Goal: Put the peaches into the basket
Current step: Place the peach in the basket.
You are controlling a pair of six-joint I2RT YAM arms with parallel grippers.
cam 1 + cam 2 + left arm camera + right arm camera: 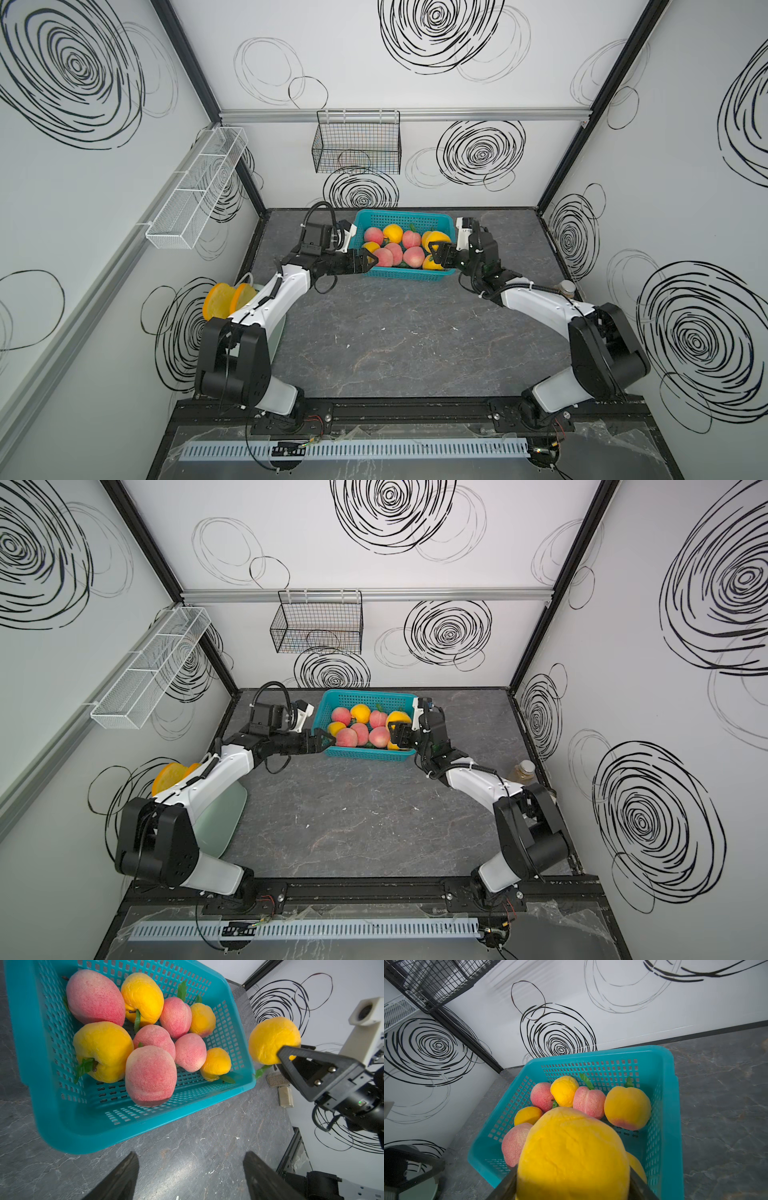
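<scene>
Right claw (573, 1186) is clamped on a yellow-orange peach (571, 1153), one finger on each flank, the jaws about half spread because the fruit fills them. In both top views it hangs at the 3 o'clock end of the teal basket (403, 214), raised above the rim. Seen from the left wrist, the held fruit looks to be at or just outside that rim, so I cannot say it is fully over the inside.

Left claw (191, 1176) holds nothing. Its jaws stand wide, and it hovers over the surface (395, 332) just beside the basket's near-left corner, at about 8 o'clock.

Nine other peaches (149, 1074) lie inside the basket, pink-red and yellow ones packed against each other, most of them toward the 9 o'clock half and the far wall. I see none loose on the surface, so this looks like the last fruit, and the step in hand is carrying it in for the drop.

Next move, as I judge it: shift the right claw a little toward 9 o'clock until the peach is clearly inside the rim, lower it over the freer spot near the 3 o'clock wall, then spread the jaws. Released too near the flared rim, the round fruit could roll out onto the surface, and released high, it could bounce off the pile
</scene>
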